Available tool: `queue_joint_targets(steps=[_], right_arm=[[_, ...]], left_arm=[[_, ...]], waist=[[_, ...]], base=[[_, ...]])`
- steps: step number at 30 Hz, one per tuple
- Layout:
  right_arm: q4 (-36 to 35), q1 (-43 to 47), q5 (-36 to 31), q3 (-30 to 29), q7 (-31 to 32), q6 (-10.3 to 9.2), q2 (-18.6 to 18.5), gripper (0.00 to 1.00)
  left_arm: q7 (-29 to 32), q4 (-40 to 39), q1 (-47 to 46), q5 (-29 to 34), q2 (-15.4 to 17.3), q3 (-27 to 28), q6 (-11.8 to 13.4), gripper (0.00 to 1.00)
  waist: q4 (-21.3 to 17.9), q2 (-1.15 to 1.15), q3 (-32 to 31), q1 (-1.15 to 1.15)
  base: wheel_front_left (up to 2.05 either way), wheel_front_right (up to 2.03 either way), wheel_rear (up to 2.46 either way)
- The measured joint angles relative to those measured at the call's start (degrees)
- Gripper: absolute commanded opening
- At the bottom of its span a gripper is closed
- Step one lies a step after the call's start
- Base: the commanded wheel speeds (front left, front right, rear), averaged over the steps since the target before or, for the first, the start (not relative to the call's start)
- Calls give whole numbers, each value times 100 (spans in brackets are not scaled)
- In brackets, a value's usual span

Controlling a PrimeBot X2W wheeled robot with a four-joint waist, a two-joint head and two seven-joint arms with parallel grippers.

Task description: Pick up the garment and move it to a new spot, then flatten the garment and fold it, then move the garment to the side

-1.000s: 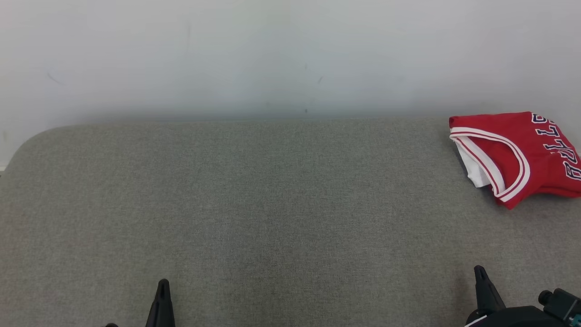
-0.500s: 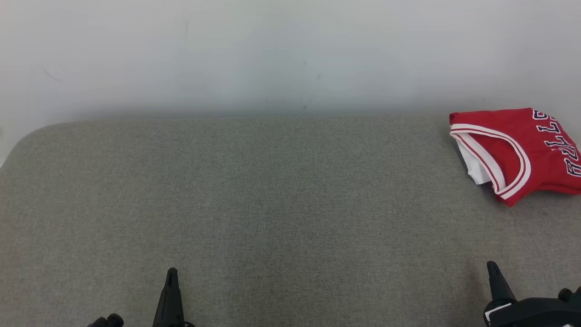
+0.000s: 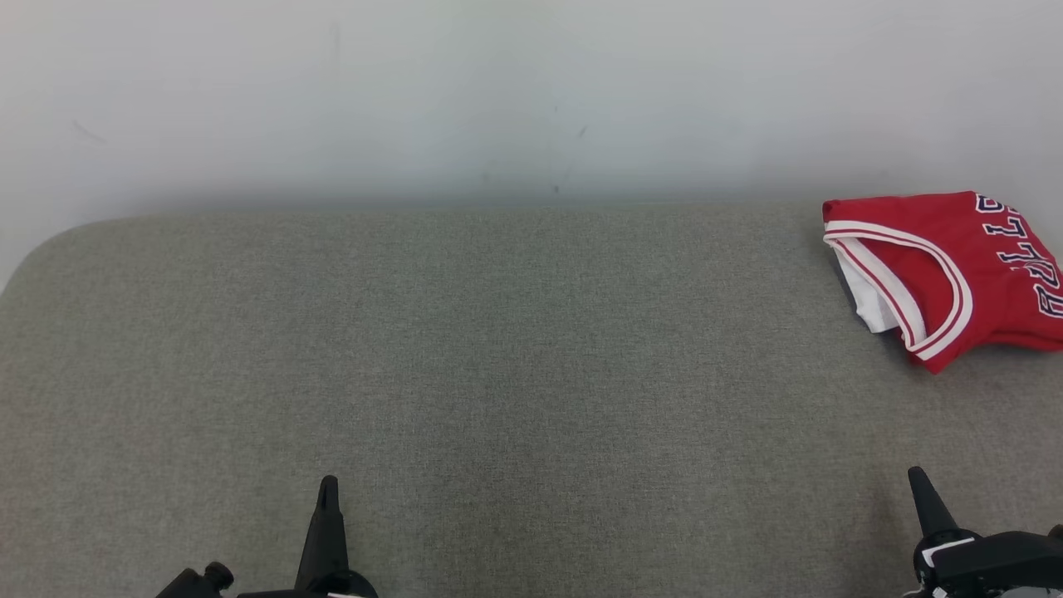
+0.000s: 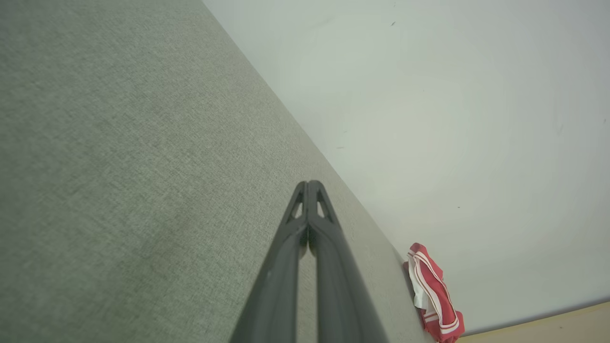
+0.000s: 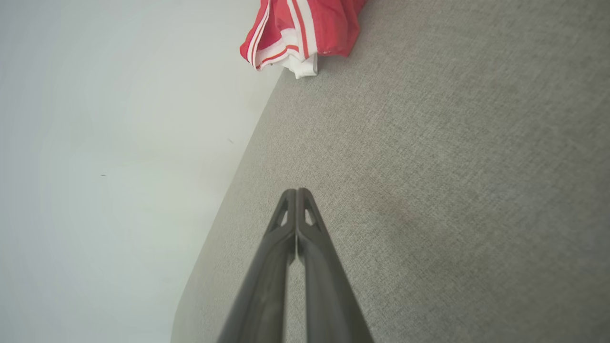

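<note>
A folded red jersey point(image 3: 955, 266) with white trim and dark lettering lies at the far right of the grey fabric surface point(image 3: 498, 357), close to the wall. In the wrist views the same garment point(image 4: 436, 297) point(image 5: 305, 28) lies well beyond the fingers. My left gripper point(image 3: 329, 486) sits at the lower left, shut with nothing in it, its tips touching point(image 4: 309, 183). My right gripper point(image 3: 917, 475) is at the lower right, also shut and empty point(image 5: 296, 190). Both are far from the jersey.
A pale wall point(image 3: 531, 91) runs along the back edge of the grey surface. The surface's rounded left corner point(image 3: 50, 241) is in the head view. A strip of tan floor point(image 4: 562, 324) shows in the left wrist view.
Both grippers have risen a little higher into the head view and shifted right. The whole picture has drifted slightly, so the camera moved; the jersey lies where it was.
</note>
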Motion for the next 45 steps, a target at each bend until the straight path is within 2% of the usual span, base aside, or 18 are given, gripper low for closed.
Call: queue_joint_targets(steps=[14, 45], right_arm=[[91, -214, 858, -378, 475, 0, -22, 0], [266, -554, 2272, -1002, 1236, -1, -67, 0]], left_arm=[[-1, 96, -221, -954, 0, -216, -48, 0], [-1, 252, -576, -2497, 1, -580, -133, 0]], waist=[[-15, 0, 69, 0], [-45, 0, 208, 0]], base=[[0, 0, 0], [0, 0, 0]])
